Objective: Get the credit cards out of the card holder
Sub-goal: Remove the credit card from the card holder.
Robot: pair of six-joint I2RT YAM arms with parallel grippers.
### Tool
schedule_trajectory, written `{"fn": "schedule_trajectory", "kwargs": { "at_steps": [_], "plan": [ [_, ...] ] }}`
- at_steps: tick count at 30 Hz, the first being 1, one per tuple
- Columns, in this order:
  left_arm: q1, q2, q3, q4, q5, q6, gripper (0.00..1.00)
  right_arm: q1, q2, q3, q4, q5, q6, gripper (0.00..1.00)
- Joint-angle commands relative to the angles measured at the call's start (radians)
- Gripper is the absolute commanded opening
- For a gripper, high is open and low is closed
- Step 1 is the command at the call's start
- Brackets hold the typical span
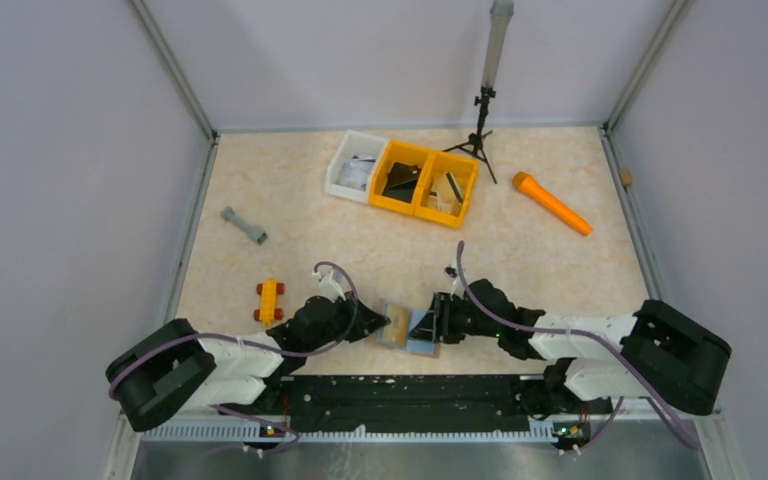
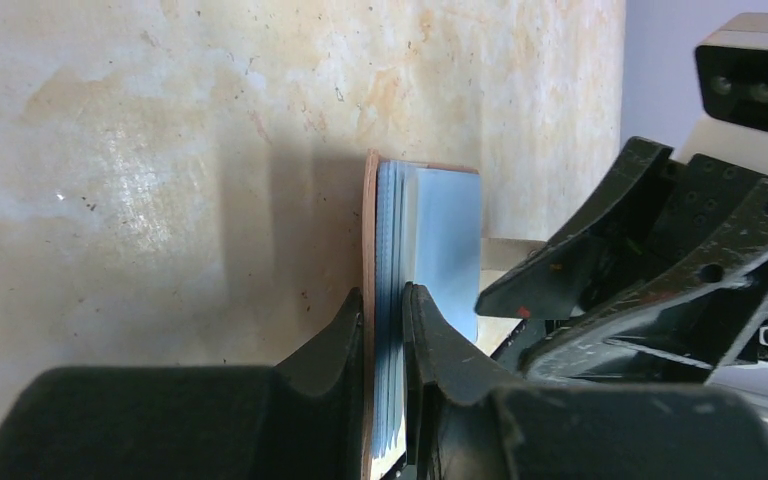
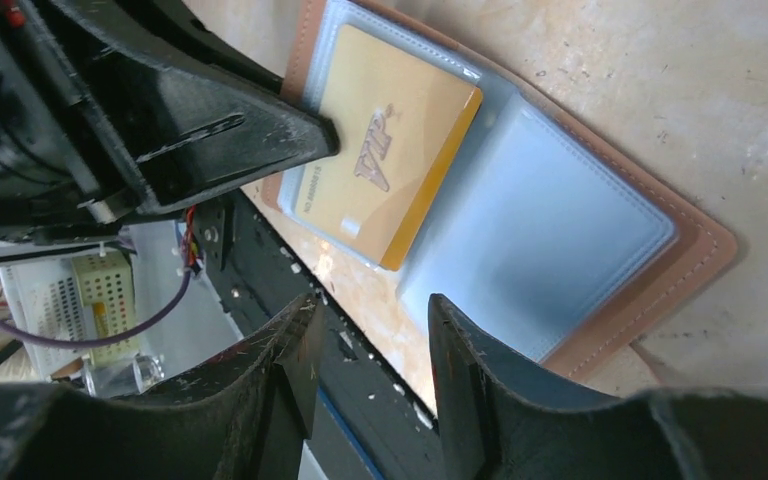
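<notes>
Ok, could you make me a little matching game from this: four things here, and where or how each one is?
1 left gripper
2 right gripper
3 gold card
4 yellow toy car

a on the table, left of the card holder
b open, holding nothing
c lying in the open card holder
d shut on the card holder's edge

Pairs: 1-d, 2-b, 3-c, 4-a

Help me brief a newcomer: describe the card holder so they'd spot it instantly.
On the beige table, look at the near edge, between the left gripper and right gripper. The card holder lies open there, reddish-brown outside, pale blue inside, a gold card in one pocket. Unlike the yellow bins, it is flat.
</notes>
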Motion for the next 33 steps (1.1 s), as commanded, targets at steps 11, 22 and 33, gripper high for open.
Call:
{"fn": "schedule_trajectory", "kwargs": {
  "at_steps": [11,22,33],
  "plan": [
    [0.023,-0.066,0.186,-0.383,-0.093,0.162,0.0,-0.019,0.326,0.109,0.148,0.061,-0.034,0.33],
    [0.058,0.232,0.323,-0.166,-0.079,0.11,0.0,-0.244,0.294,0.209,-0.075,0.043,-0.278,0.33],
    [0.179,0.354,0.338,-0.027,0.271,0.115,0.37,-0.261,0.24,0.289,-0.23,0.069,-0.378,0.32]
  ]
}}
